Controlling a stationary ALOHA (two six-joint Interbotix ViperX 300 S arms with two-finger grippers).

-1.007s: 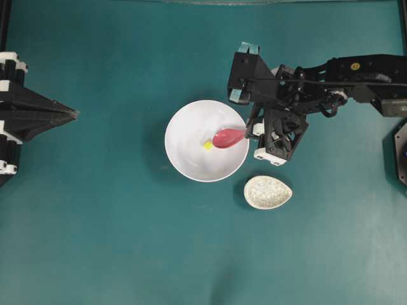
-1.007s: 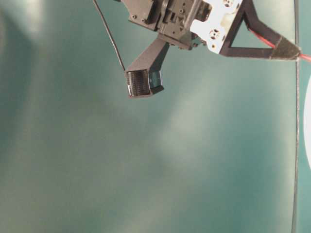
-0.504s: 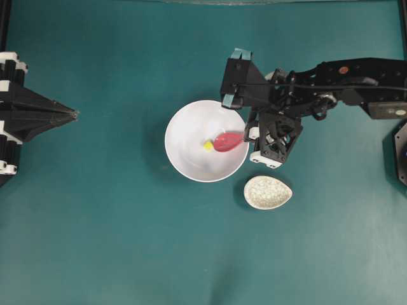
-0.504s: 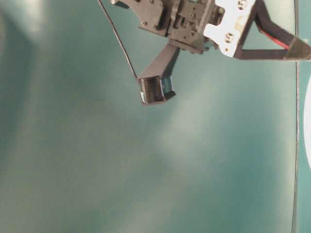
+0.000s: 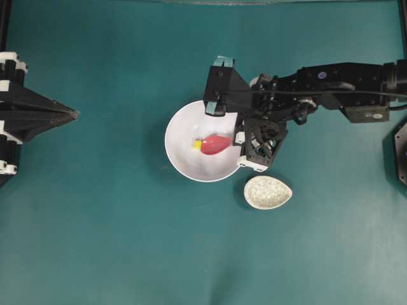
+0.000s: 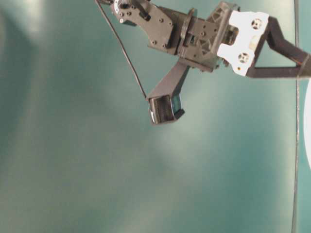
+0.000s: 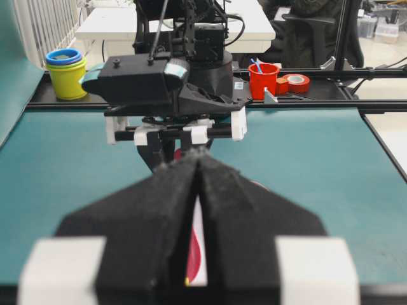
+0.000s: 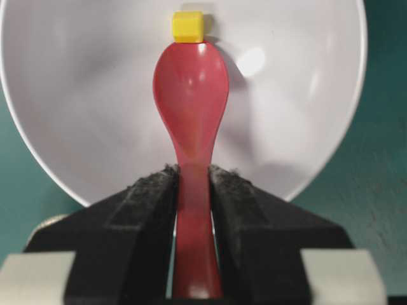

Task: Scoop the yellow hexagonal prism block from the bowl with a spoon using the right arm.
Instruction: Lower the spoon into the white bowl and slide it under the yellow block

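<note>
Pushed leftward, block touches spoon tip — speckled dish beside bowl.

The yellow hexagonal prism block — tiny and bright — sits inside the white bowl, touching the tip of the spoon's scoop. The red-pink spoon lies scoop-up over the bowl's floor, its straight handle pinched in the right gripper.
</note>
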